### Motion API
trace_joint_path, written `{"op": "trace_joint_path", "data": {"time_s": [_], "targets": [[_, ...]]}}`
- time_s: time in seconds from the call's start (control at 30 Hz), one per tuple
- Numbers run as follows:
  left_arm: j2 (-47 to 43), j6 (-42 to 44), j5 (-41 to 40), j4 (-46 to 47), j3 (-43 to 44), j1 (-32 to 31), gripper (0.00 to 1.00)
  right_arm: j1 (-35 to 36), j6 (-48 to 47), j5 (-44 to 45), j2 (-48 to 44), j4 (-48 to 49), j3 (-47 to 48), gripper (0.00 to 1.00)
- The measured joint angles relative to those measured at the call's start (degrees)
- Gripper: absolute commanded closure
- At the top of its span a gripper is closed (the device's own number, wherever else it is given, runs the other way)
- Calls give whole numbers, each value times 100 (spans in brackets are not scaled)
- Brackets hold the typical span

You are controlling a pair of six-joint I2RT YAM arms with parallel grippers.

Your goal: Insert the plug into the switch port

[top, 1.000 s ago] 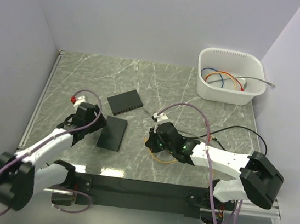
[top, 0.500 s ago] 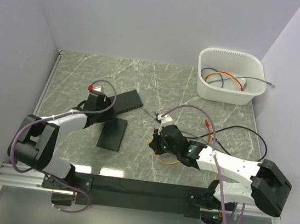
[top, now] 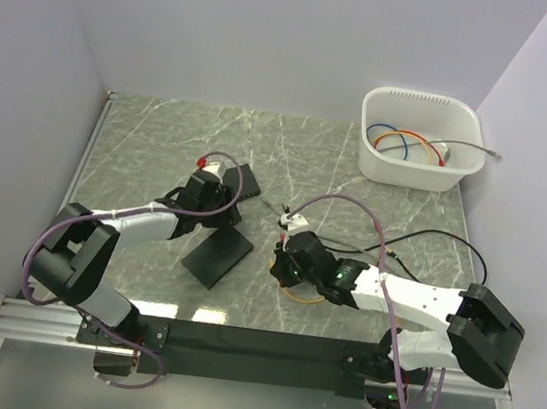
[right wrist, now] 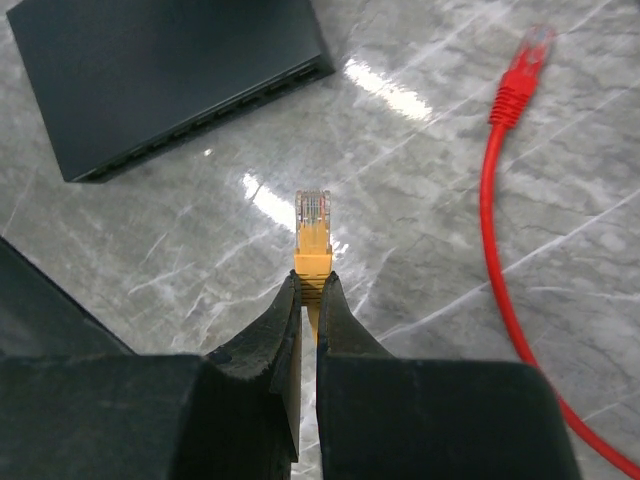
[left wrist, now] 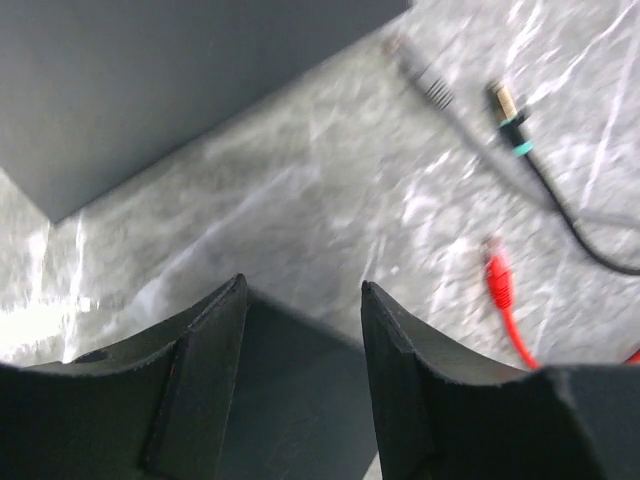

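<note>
Plug [right wrist: 312, 218], yellow, clear-tipped: pinched at its boot in the closed right gripper [right wrist: 309, 285], aimed past the switch [right wrist: 160, 80], which lies ahead and left, ports facing. Handling: square it to one port, then advance slowly. Left gripper [left wrist: 303, 292]: jaws partly apart astride a dark slab [left wrist: 300, 400]; contact cannot be told.

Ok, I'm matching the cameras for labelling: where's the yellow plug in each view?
Top external: hidden under the right gripper.
Left wrist: not in it.
Right wrist: yellow plug at centre, gripped between the jaws.
Shared landmark: red plug, seen in both wrist views.
</note>
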Motion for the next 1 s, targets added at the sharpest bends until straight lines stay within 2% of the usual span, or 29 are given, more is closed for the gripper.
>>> {"op": "trace_joint_path", "data": {"time_s": [0.2, 0.33, 0.4, 0.67, 1.0], "targets": [[-125, -2, -280, -39, 166, 0, 49, 380, 107, 28, 190, 28, 0, 100], [-619, -31, -531, 17, -70, 2, 49, 734, 199, 61, 605, 7, 44, 100], [-901, -70, -601, 83, -251, 13, 46, 826, 229, 63, 848, -24, 122, 100], [-1320, -376, -656, 780, -1325, 55, 47, 846, 175, 352, 1687, -313, 852, 100], [-1475, -595, -684, 1296, -1869, 55, 44, 846, -105, 669, 2238, -595, 1495, 100]]}}
